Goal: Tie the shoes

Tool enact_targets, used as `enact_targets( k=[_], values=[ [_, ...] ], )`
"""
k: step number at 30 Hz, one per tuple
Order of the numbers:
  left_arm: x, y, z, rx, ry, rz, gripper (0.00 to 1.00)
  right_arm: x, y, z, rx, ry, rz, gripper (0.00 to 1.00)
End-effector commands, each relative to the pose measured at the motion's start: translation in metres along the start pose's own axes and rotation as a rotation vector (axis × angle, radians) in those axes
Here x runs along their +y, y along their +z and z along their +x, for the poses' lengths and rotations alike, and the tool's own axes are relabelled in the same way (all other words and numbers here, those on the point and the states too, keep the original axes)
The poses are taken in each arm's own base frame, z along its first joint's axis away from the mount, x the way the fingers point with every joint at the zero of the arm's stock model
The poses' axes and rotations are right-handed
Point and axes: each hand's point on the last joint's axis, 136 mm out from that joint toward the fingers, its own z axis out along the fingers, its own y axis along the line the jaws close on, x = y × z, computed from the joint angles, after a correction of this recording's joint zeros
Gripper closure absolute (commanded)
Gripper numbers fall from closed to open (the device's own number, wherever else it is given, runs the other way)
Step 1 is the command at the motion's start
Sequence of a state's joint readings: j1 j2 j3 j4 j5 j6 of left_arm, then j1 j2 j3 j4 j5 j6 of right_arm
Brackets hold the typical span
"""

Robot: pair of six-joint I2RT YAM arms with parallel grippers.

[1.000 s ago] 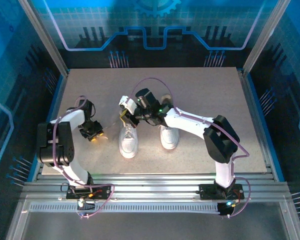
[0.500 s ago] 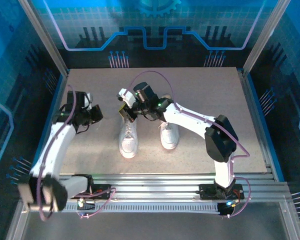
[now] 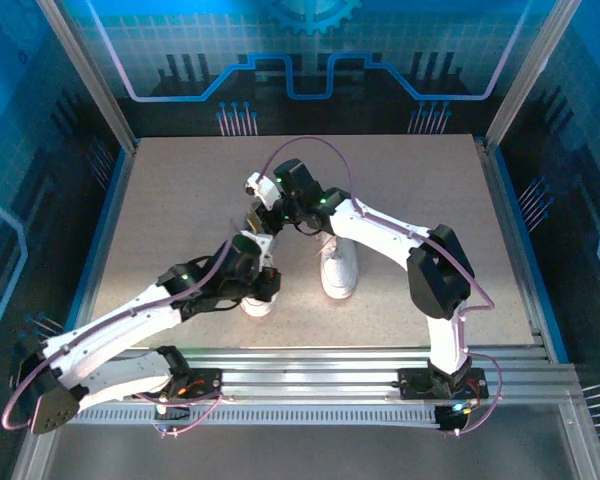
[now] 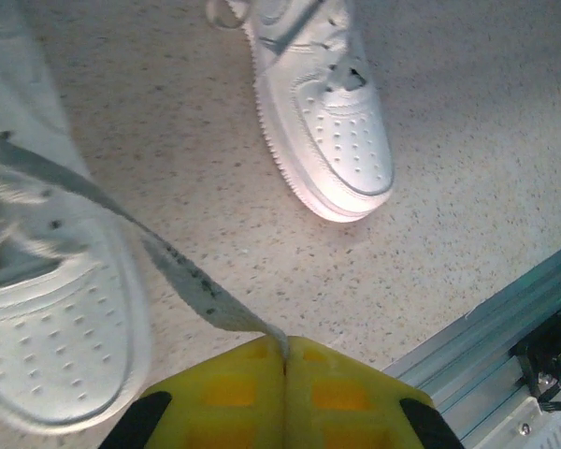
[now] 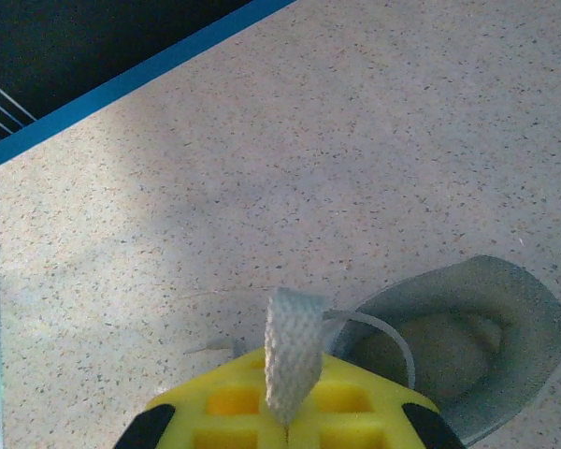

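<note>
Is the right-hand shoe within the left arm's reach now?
Yes: the left gripper is shut on a lace; the right-hand shoe lies close, the table between them bare.

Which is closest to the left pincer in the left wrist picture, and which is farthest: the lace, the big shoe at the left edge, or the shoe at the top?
1. The lace: pinched in the left pincer, running up and left.
2. The shoe at the left edge: its toe sits just beside the pincer.
3. The shoe at the top: up the middle, clearly farthest.
</note>
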State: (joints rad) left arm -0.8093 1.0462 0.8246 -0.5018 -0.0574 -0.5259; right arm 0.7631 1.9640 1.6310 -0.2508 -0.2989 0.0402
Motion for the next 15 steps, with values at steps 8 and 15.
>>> enact_targets(
  k=[8, 15],
  values=[
    [-0.048, 0.037, -0.032, -0.106, 0.225, 0.029, 0.71, 0.019, -0.010, -0.015, -0.052, -0.037, -0.109, 1.00],
    [-0.022, 0.005, -0.051, -0.242, 0.286, -0.053, 0.39, 0.017, -0.015, -0.013, -0.039, -0.092, -0.082, 1.00]
  ],
)
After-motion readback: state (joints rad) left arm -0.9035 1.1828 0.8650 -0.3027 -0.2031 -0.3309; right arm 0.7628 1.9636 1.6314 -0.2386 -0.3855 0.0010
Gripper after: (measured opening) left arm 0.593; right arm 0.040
